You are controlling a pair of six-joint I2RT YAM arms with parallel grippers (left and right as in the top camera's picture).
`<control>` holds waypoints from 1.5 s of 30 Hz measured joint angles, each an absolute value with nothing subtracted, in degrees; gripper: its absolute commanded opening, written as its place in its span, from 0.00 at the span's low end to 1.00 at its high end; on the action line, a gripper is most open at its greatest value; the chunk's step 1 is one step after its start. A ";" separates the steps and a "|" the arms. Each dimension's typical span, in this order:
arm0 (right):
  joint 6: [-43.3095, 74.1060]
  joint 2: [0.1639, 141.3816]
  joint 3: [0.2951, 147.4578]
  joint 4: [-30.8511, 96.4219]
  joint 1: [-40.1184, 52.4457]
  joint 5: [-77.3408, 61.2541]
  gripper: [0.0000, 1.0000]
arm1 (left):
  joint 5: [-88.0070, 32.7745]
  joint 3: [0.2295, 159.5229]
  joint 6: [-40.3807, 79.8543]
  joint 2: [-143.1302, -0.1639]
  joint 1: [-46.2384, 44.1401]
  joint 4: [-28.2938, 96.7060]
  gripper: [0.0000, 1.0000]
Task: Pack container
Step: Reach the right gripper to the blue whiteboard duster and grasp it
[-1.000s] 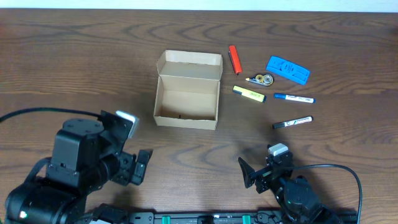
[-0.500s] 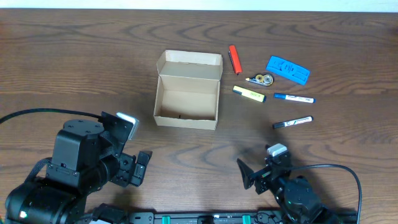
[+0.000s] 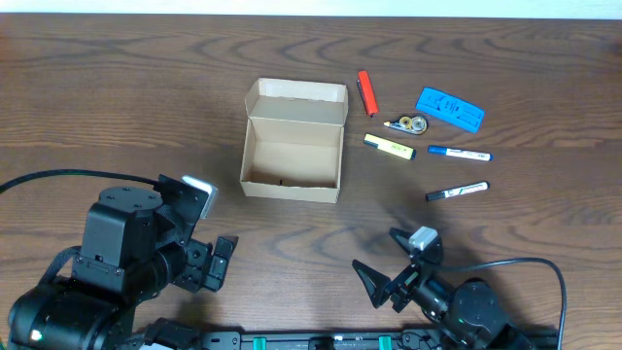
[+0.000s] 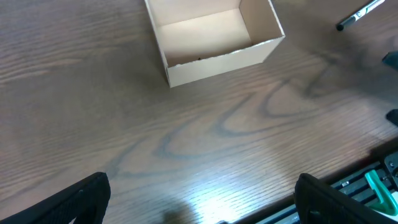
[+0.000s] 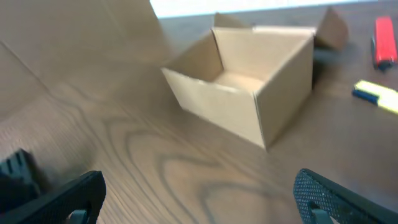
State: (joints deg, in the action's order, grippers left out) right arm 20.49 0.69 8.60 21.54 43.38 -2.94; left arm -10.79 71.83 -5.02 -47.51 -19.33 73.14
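A dark wood-grained bench (image 3: 117, 97) is seen from above, carrying everything in view. The left arm (image 3: 126, 258) is placed at the near left edge, a black cable trailing off to its left. Its jaws are held wide open with nothing between them; in the left wrist view only bare wood is seen between the two dark fingers (image 4: 87, 196). The smaller right arm (image 3: 457, 306) is placed at the near right edge. Its jaws are likewise spread wide and empty, pointed toward the far left.

The container (image 3: 292, 165) is set upright near the middle of the bench, well apart from both arms. Its flap lid is folded back on the far side, so the inside is left open to view. It is also caught in the left wrist view (image 4: 211, 37) and, slightly blurred, in the right wrist view (image 5: 249, 93).

To the right of the container, small items are scattered apart from one another. A flat blue case (image 3: 450, 108) is laid farthest right and far. A blue marker (image 3: 459, 153) and a black marker (image 3: 457, 191) are laid nearer. A yellow highlighter (image 3: 389, 146) is found just beside the container's right wall, a red marker (image 3: 366, 93) beside the lid, and a correction tape dispenser (image 3: 408, 124) between them.
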 measured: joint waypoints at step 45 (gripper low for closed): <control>-15.05 79.18 75.79 48.14 4.29 1.58 0.99 | -10.81 71.83 -5.04 -47.53 -19.33 73.17 0.95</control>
